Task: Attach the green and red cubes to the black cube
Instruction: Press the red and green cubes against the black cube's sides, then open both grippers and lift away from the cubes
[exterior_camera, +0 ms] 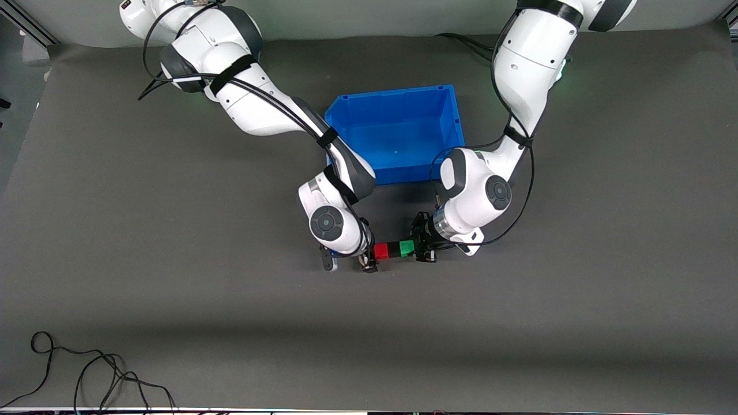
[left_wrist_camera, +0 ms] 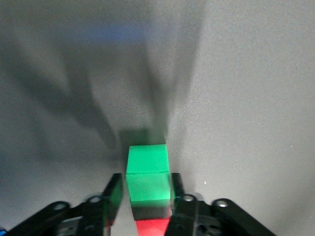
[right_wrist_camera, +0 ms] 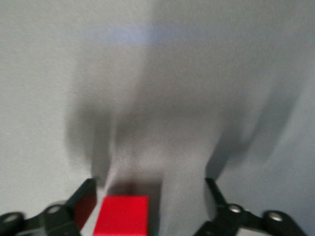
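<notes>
- On the dark grey table (exterior_camera: 173,288), nearer the front camera than the blue bin (exterior_camera: 398,132), three small cubes sit in one row: red cube (exterior_camera: 381,251), black cube (exterior_camera: 394,249) and green cube (exterior_camera: 407,248), each touching its neighbour, with black in the middle.
- All three are the same size with plain, flat-coloured faces; the green one is bright in the left wrist view (left_wrist_camera: 147,172), with a dark band and then red showing past it.
- Red lies toward the right arm's end of the table, green toward the left arm's end.
- Open tabletop surrounds the row on the side nearer the front camera; the bin is well apart from the cubes, and a loose black cable (exterior_camera: 86,374) lies close to the table's near edge.
- Left gripper (exterior_camera: 424,246) is low at the green end, its fingers (left_wrist_camera: 114,194) close on either side of the green cube, narrowly spread.
- Right gripper (exterior_camera: 369,262) is low at the red end; its fingers (right_wrist_camera: 84,199) stand wide, the red cube (right_wrist_camera: 123,214) between them, near one finger and apart from the other.
- Both arms bend down from their bases, with their wrists close above the table.
</notes>
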{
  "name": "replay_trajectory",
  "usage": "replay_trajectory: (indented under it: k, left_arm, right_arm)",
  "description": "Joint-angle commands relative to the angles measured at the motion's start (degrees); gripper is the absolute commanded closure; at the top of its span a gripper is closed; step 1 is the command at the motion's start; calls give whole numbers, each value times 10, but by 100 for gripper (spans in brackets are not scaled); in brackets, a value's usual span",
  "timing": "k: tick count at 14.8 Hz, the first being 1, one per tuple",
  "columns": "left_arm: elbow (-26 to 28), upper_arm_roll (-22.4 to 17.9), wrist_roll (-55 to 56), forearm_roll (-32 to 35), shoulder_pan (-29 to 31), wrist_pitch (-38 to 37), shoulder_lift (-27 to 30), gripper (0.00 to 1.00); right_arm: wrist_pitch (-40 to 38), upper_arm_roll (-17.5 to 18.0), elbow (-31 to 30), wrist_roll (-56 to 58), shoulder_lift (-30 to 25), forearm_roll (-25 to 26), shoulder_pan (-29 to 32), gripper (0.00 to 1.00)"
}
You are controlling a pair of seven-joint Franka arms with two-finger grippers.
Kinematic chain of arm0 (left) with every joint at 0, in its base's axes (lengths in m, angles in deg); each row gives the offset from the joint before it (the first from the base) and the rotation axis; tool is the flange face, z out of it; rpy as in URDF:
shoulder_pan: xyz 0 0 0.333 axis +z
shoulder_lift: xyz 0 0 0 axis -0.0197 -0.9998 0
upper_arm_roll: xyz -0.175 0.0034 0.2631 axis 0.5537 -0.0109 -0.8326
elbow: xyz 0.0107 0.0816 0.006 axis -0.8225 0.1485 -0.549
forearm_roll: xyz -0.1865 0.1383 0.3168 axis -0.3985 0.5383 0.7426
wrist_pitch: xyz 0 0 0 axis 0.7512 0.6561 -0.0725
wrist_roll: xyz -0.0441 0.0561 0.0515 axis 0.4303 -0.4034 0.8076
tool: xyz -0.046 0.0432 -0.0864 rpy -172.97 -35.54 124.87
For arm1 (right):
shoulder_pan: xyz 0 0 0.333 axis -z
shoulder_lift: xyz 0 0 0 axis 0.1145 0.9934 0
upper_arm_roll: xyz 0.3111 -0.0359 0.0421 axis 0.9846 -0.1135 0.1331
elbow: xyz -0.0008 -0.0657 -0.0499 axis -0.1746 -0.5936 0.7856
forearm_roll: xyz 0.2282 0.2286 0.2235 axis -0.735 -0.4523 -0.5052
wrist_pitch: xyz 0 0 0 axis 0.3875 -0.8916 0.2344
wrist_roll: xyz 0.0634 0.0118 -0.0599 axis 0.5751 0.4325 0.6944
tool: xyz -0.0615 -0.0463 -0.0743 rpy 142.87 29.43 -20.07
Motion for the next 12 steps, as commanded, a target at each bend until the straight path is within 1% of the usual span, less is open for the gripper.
replay_trajectory:
  k: [1,3,5,9,12]
  left_arm:
    - [-15,-9,11,9,-9,2,-11,0]
    - [-12,-15,8,20,0,-5,-8,0]
    - [-6,-20,-11,41,28,-17,7,0]
    - [-5,-30,-92,133,111,-150,53,0]
    - [-6,-31,-202,208,184,-268,98,0]
  right_arm:
    - [-30,-5,-1,74,-46,11,11,0]
    - [-46,-5,-21,111,-76,12,32,0]
    - [-89,-5,-27,193,-104,15,54,0]
    - [-180,-11,-27,352,-158,16,128,0]
    - [-235,-13,-41,500,-213,16,167,0]
